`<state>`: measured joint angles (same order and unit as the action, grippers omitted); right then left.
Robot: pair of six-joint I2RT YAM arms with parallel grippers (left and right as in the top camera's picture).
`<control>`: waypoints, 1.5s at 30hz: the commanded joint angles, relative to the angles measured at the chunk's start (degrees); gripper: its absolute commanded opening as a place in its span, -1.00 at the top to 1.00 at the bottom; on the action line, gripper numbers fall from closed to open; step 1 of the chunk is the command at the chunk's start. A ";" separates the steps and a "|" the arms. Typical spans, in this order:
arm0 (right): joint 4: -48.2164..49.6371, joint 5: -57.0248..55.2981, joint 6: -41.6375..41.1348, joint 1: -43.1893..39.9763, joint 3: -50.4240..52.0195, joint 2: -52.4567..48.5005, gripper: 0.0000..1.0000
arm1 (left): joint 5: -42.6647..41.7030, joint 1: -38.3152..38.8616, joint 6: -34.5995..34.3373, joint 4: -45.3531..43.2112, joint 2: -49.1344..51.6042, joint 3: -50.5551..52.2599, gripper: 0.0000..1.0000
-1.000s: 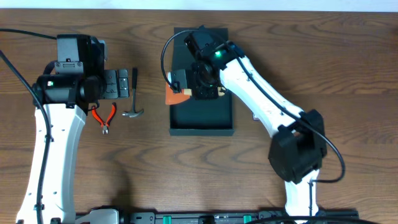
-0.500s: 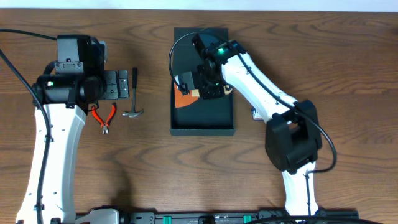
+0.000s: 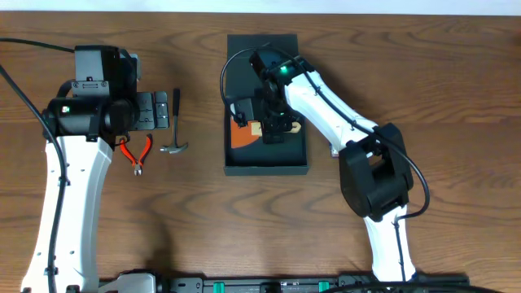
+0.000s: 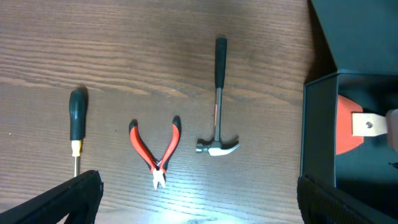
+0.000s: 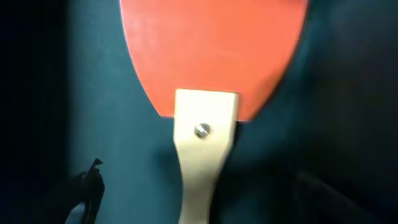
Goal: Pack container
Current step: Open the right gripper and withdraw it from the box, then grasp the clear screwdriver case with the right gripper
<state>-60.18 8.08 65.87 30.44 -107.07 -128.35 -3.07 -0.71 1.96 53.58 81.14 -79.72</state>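
Note:
The dark teal container (image 3: 266,167) stands open at mid-table, its lid (image 3: 260,45) folded back. Inside lies an orange-bladed scraper (image 3: 242,135) with a pale wooden handle. My right gripper (image 3: 271,130) hangs inside the container over that handle. In the right wrist view the orange blade (image 5: 211,50) and handle (image 5: 202,155) rest on the teal floor, and the right gripper (image 5: 208,194) is open, its fingers clear of the handle on both sides. My left gripper (image 4: 199,205) is open above bare wood, far left of the container (image 4: 317,124).
Left of the container lie a black-handled hammer (image 3: 174,122), red-handled pliers (image 3: 137,153) and, in the left wrist view, a green-handled screwdriver (image 4: 76,124). The hammer (image 4: 219,93) and pliers (image 4: 155,149) sit between my left gripper's fingers and the container.
My right gripper carried the orange scraper from the container's left wall down into the container and has opened off its handle. The left arm has not moved.

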 commanded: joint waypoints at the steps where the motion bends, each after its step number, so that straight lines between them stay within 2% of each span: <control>1: 0.11 -0.33 -5.55 -0.35 -1.86 8.24 -0.99 | -0.35 -0.28 0.81 0.15 0.37 -1.14 -0.97; 7: 0.15 -2.47 -20.48 -1.62 -2.67 19.85 -0.98 | -0.35 -0.28 0.81 0.15 0.37 -1.14 -0.97; 12: -1.53 -2.86 -32.87 -7.96 -2.67 27.43 -0.99 | -0.35 -0.28 0.81 0.15 0.37 -1.14 -0.97; 14: -2.27 -1.68 -38.62 -11.89 -2.67 27.96 -0.99 | -0.35 -0.28 0.81 0.15 0.37 -1.14 -0.97; 19: -4.09 -1.73 -60.96 -21.40 -0.37 25.57 -0.98 | -0.35 -0.28 0.81 0.15 0.37 -1.14 -0.96; 24: -2.80 -4.70 -75.06 -24.92 6.38 21.31 -0.98 | -0.35 -0.28 0.83 0.13 0.37 -1.14 -0.97; 27: -1.03 -4.66 -78.36 -24.85 10.47 18.47 -0.99 | -0.35 -0.28 0.81 0.15 0.37 -1.14 -0.97; 31: 0.83 -4.66 -78.51 -24.52 13.68 13.90 -0.98 | -0.35 -0.28 0.81 0.15 0.37 -1.14 -0.97; 45: 2.14 -3.13 -76.08 -23.23 14.25 3.30 -0.99 | -0.35 -0.28 0.81 0.15 0.37 -1.14 -0.97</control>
<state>-58.17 4.12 -11.07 5.89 -92.92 -123.52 -3.07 -0.71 1.96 53.60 81.14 -79.75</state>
